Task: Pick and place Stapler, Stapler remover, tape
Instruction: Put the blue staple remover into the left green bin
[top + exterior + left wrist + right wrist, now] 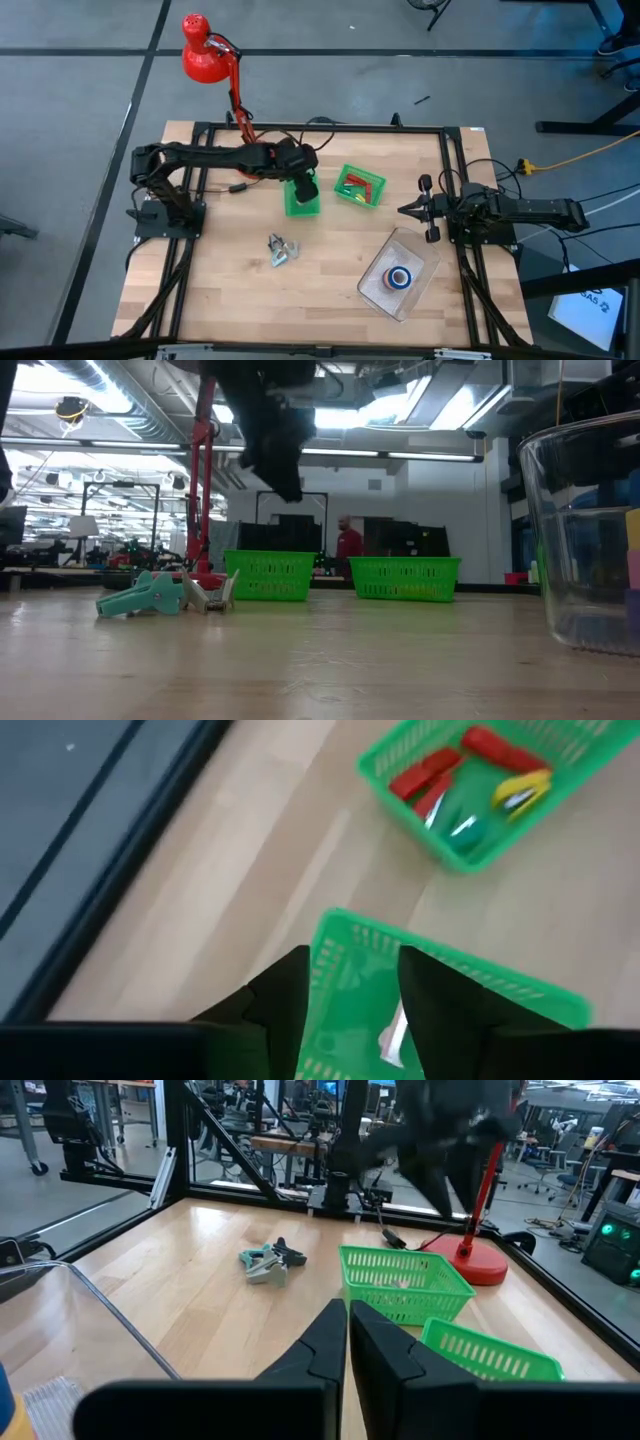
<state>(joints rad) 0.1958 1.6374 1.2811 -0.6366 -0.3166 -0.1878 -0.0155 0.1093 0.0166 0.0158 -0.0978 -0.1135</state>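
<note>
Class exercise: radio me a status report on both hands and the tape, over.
Left hand open above green basket. Right hand shut, parked at right edge. Tape in clear tub. Staple removers loose mid-table, nothing blocking.

Non-task items on and around the table

Red desk lamp stands at the far table edge, base on the wood. Two green baskets: one toward the lamp side, another beside it, apart. Clear plastic container sits nearer the front. A person in red stands in the room beyond.
</note>
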